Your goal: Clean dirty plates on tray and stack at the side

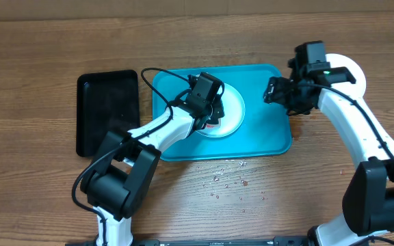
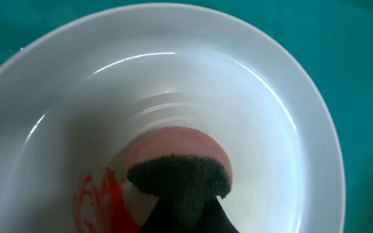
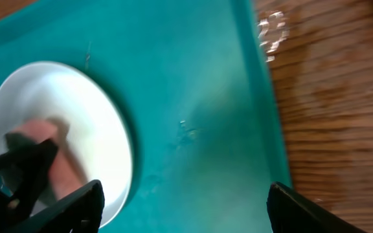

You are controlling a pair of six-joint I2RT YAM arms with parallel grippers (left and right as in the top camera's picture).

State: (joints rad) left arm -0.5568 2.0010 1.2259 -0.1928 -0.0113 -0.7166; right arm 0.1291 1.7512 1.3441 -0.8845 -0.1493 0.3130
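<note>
A plain white plate (image 1: 234, 108) lies on the turquoise tray (image 1: 265, 133), left of its middle. My left gripper (image 1: 207, 109) is shut on a pink sponge with a dark scrub face (image 2: 179, 165) and presses it onto the plate's middle. In the left wrist view the plate (image 2: 264, 97) has a red smear (image 2: 96, 194) left of the sponge. My right gripper (image 1: 276, 91) hangs open and empty above the tray's right part (image 3: 206, 97); its view shows the plate (image 3: 102, 116) to its left. The rimmed plates are not clearly in view.
A smaller black tray (image 1: 107, 109) lies left of the turquoise one. Something white and round (image 1: 353, 74) sits at the far right, partly under my right arm. Water drops (image 1: 231, 180) dot the wooden table in front of the tray.
</note>
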